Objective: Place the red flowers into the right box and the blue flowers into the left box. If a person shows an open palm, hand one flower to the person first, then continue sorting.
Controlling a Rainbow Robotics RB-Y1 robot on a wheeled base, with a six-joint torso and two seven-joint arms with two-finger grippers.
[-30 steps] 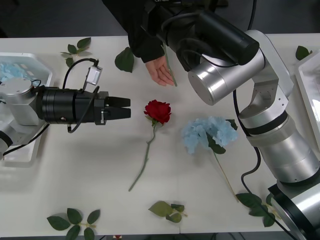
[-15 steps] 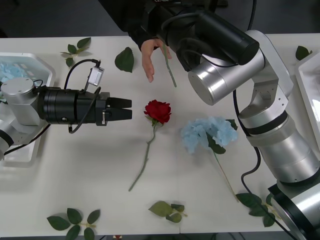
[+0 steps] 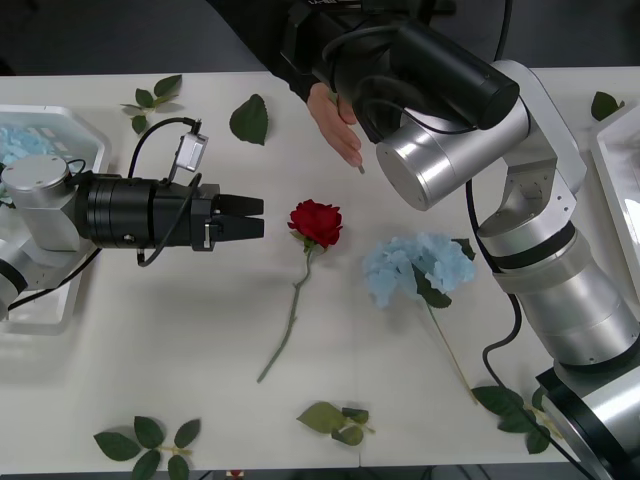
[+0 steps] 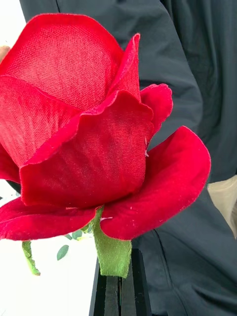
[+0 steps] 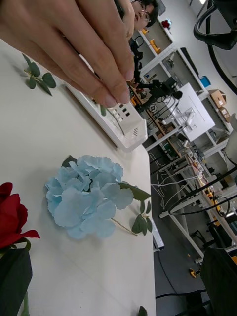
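My right gripper [image 4: 120,284] is shut on the green base of a red rose [image 4: 84,128], held up at the table's far side in front of a person in a dark jacket. In the front view that person's hand [image 3: 335,125] lies over the rose's stem beside my right arm. A second red rose [image 3: 316,221] lies mid-table, also seen as the rose [image 5: 12,219]. Just left of it my left gripper [image 3: 252,217] is open, pointing at its head. A blue hydrangea [image 3: 415,268] lies right of the rose. The left box [image 3: 85,130] holds a blue flower [image 3: 20,140]. The right box [image 3: 620,190] shows as an edge.
Loose green leaf sprigs lie at the back left [image 3: 155,98], near the front edge [image 3: 145,440] and front middle [image 3: 335,420], with a single leaf [image 3: 250,118] near the hand. My right arm's big elbow [image 3: 470,130] overhangs the table's right half.
The person's hand, lying palm up under the stem a second ago, lifted, turned and now covers the stem. My left gripper crept slightly right. The flowers on the table stayed put.
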